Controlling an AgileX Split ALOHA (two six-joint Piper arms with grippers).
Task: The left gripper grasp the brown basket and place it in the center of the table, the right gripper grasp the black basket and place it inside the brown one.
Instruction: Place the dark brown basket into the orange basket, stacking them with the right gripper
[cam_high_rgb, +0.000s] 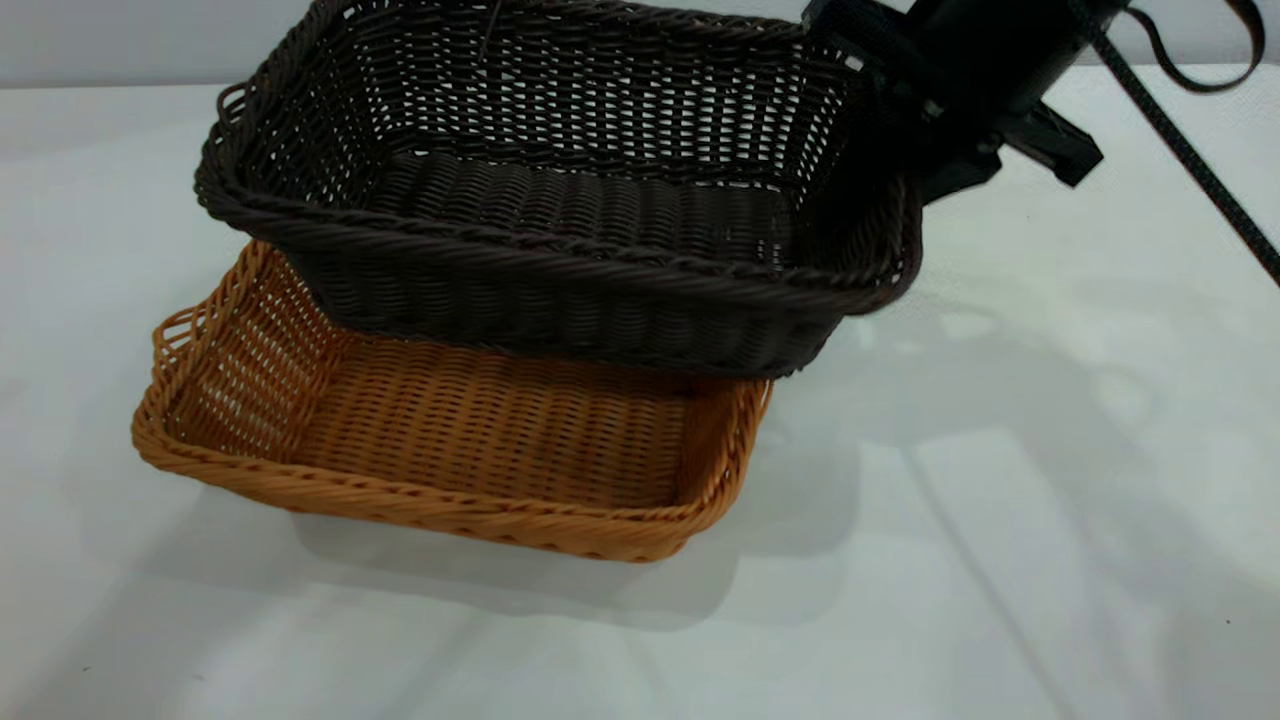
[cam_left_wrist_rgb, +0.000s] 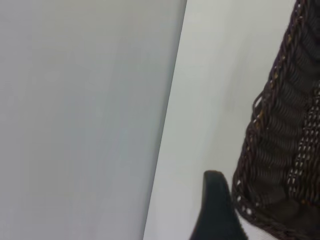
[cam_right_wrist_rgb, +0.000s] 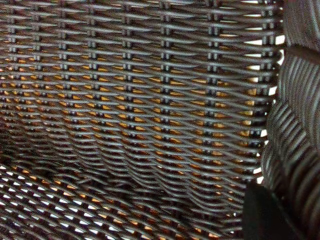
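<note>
Bright, even overhead light, soft grey shadows across the table (cam_high_rgb: 1050, 480); mostly sharp wrist views.

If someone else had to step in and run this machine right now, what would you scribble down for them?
Right gripper: clamped on the black basket at its end wall, carrying it tilted above the brown basket.
Left gripper: off to the side beside the black basket, holding nothing; open or shut cannot be told.
Done: brown basket sits on the table.
Left: line up the black basket, lower it inside the brown one, release.
</note>
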